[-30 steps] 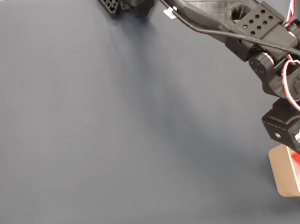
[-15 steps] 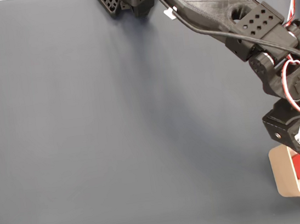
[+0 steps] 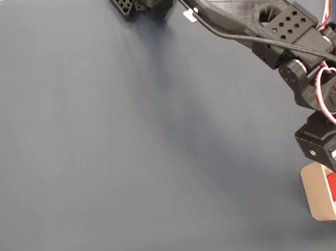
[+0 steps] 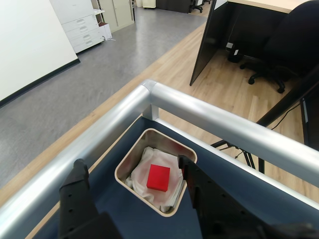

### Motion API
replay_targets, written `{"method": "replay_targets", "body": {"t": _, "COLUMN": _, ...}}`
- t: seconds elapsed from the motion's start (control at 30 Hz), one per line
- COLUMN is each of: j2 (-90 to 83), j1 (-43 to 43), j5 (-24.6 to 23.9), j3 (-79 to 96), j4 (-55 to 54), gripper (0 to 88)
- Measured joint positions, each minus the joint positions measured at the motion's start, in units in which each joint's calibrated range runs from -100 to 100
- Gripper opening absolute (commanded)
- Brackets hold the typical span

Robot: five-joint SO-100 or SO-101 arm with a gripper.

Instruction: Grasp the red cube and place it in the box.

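The red cube [image 4: 158,178] is lying flat on the white lining inside the box [image 4: 128,160], free of my fingers. My gripper [image 4: 132,172] hangs right above it with the jaws spread wide apart and nothing between them. The box sits in the corner of the dark blue table [image 3: 133,142], beside the metal rail [image 4: 199,117].
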Motion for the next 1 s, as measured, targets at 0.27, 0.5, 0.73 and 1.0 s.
{"method": "replay_targets", "body": {"t": 0.27, "j2": 0.00, "j1": 0.00, "j5": 0.00, "j3": 0.00, "j4": 0.00, "gripper": 40.4}}
{"method": "replay_targets", "body": {"t": 0.5, "j2": -0.09, "j1": 0.07, "j5": 0.29, "j3": 0.09, "j4": -0.16, "gripper": 3.6}}
{"method": "replay_targets", "body": {"t": 0.73, "j2": -7.21, "j1": 3.78, "j5": 1.47, "j3": 11.39, "j4": -0.80, "gripper": 0.0}}
{"method": "replay_targets", "body": {"t": 1.0, "j2": -29.96, "j1": 16.91, "j5": 1.47, "j3": 35.80, "j4": -5.33, "gripper": 0.0}}
